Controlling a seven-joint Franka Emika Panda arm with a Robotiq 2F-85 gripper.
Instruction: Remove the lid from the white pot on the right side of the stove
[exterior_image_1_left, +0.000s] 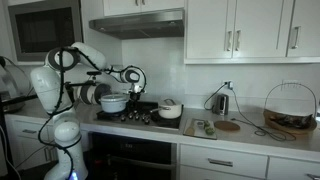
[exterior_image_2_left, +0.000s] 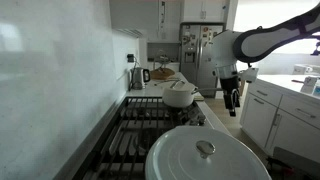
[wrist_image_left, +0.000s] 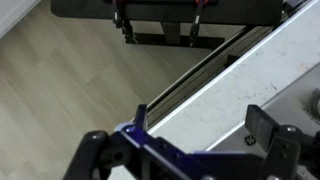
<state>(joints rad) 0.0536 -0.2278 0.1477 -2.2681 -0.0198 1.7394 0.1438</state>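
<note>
The white pot (exterior_image_1_left: 170, 109) with its lid on stands on the right side of the stove (exterior_image_1_left: 140, 116); it also shows in an exterior view (exterior_image_2_left: 180, 95), further along the stove. My gripper (exterior_image_1_left: 137, 93) hangs open and empty, pointing down, in front of the stove's front edge and apart from that pot (exterior_image_2_left: 234, 100). In the wrist view the open fingers (wrist_image_left: 200, 125) frame the white counter edge (wrist_image_left: 235, 85), with wooden floor below. Neither the pot nor its lid shows in the wrist view.
A larger white lidded pot (exterior_image_1_left: 113, 102) sits on the stove's left side, close in the foreground of an exterior view (exterior_image_2_left: 205, 158). A kettle (exterior_image_1_left: 220, 101), a cutting board (exterior_image_1_left: 228, 126) and a wire basket (exterior_image_1_left: 290, 108) stand on the counter. A fridge (exterior_image_2_left: 205, 50) stands behind.
</note>
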